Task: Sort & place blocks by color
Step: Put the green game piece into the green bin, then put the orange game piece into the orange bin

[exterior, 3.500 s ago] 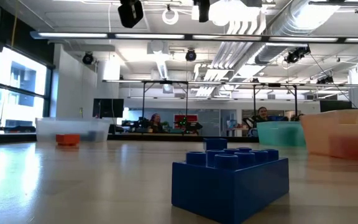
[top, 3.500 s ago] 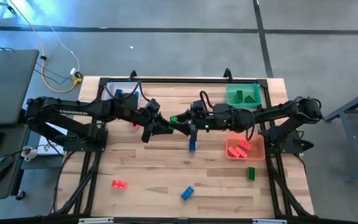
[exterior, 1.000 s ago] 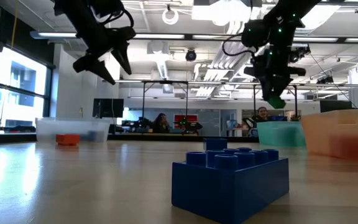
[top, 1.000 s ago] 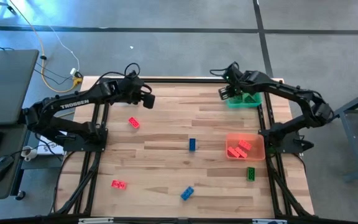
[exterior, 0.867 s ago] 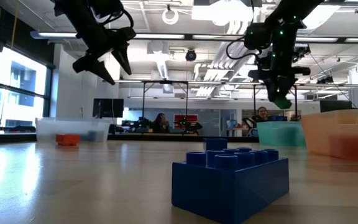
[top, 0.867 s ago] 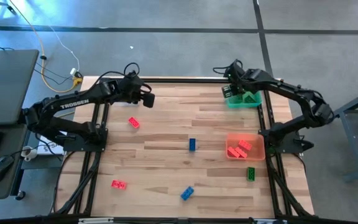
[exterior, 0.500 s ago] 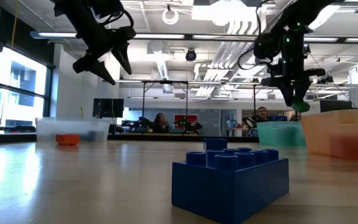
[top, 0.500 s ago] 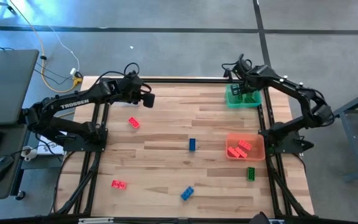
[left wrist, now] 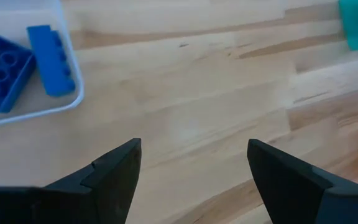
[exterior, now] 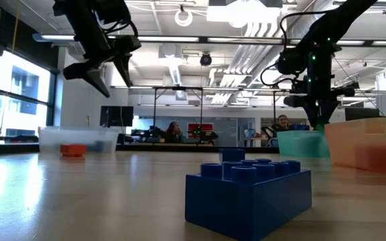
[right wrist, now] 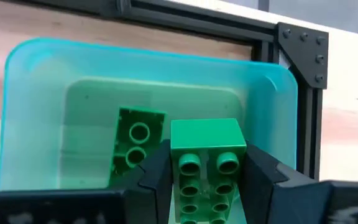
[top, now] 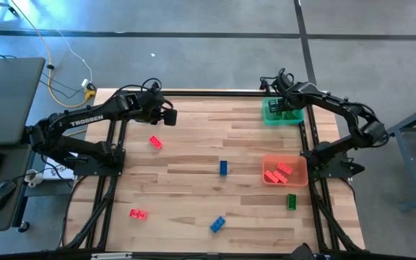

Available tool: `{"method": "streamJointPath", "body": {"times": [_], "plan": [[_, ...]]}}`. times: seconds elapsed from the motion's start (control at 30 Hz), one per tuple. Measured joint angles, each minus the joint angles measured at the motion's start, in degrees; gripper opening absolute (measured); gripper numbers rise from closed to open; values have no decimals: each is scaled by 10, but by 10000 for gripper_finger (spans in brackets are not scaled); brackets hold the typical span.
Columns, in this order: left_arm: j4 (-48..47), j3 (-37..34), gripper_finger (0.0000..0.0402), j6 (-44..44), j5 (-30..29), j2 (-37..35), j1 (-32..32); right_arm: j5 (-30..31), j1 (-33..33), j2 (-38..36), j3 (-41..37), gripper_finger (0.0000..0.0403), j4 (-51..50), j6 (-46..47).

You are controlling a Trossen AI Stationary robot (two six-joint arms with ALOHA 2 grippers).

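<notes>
Since the earlier frames our right hand (top: 279,110) has swung from mid-worktop over to the teal-green square plastic bin (top: 296,117) at the far right corner, and our left hand (top: 166,115) has pulled back toward the clear square plastic bin (left wrist: 17,115) at the far left. Right hand is pinching a small green studded plastic brick (right wrist: 207,163) between its fingers, hanging right above the green bin, which already has another green brick (right wrist: 133,144) lying inside. Left hand is spread wide, holding nothing, hovering over bare wooden worktop (top: 193,152) just beside the clear bin with two blue bricks (left wrist: 27,65) in it. Step in hand, as we read it: dropping the green brick into its matching bin. Next move calls for lowering a touch and letting go, keeping the brick inside the rim. Still loose on the worktop: a red brick (top: 155,142) near our left arm, another red brick (top: 138,214) at the near left, a blue brick (top: 223,167) in the middle, a second blue brick (top: 217,224) near the front, and a green brick (top: 292,201) just in front of the orange translucent square bin (top: 303,176), which holds several red ones. Sorting looks over halfway, we judge.
</notes>
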Motion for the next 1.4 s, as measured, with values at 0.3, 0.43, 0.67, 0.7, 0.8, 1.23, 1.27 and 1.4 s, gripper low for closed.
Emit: {"method": "streamJointPath", "body": {"times": [0.3, 0.43, 0.67, 0.7, 0.8, 1.23, 1.27, 1.4], "plan": [[-50, 0, 280, -54, 19, 0, -3, 9, -2, 1, -3, 148, 4, 0], [-93, -2, 280, -78, 19, 0, -3, 8, -2, 1, -3, 169, 4, -1], [-150, -3, 280, -155, 18, 0, -3, 4, -2, 1, -3, 211, 2, -4], [-150, -3, 280, -170, 18, 0, -3, 3, -2, 1, -3, 215, 1, -5], [-150, -3, 280, -214, 8, 0, -7, -4, -2, 1, 3, 218, -16, -8], [-150, -3, 280, -353, -94, 0, -44, -36, 10, 1, 77, 220, -15, -136], [-153, -3, 280, -368, -95, 0, -47, -36, 12, 1, 84, 220, -10, -149], [-172, -3, 280, -441, -110, 1, -62, -37, 24, 1, 109, 220, 22, -187]]}}
